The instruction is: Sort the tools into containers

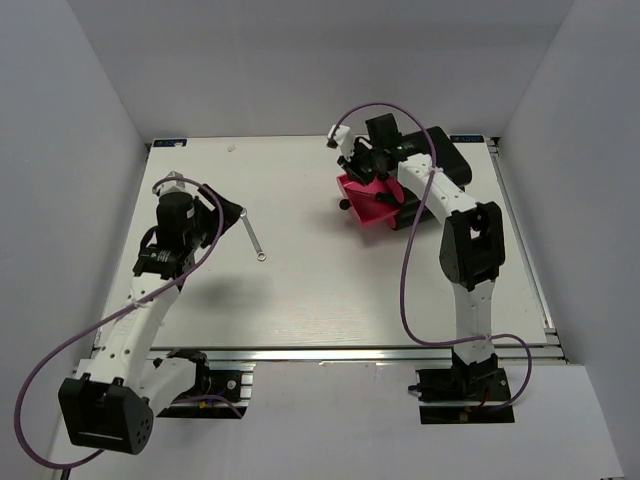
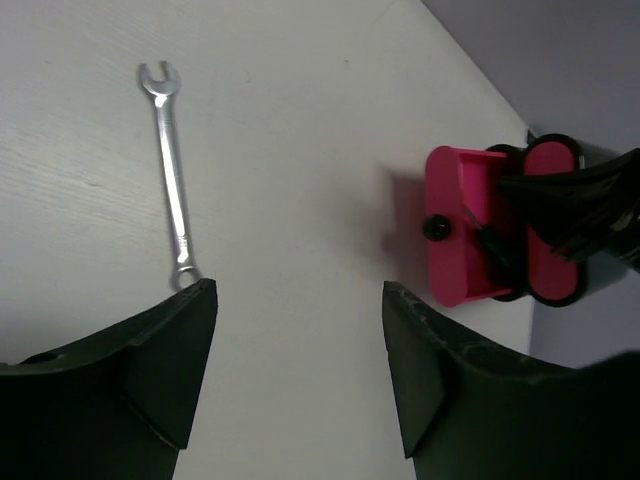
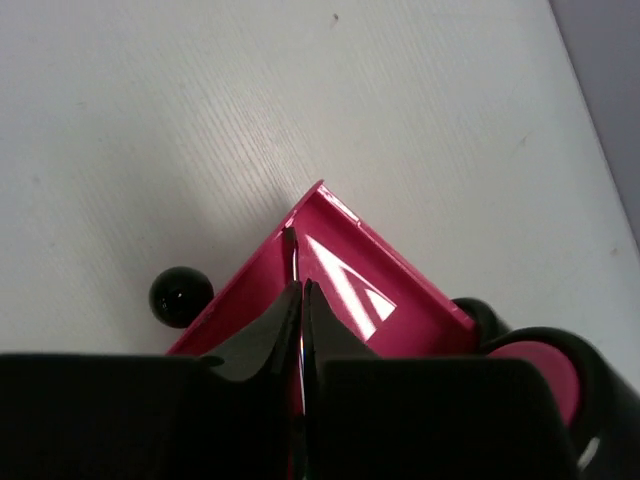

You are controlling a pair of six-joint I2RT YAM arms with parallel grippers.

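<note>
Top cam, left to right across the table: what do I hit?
left hand → silver wrench → black knob → pink drawer → black cabinet. The right hand is left out because it overlaps the drawer.

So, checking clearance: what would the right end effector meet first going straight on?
Probably the floor of the open pink drawer; the right end effector, nearly shut and empty, points into it.
</note>
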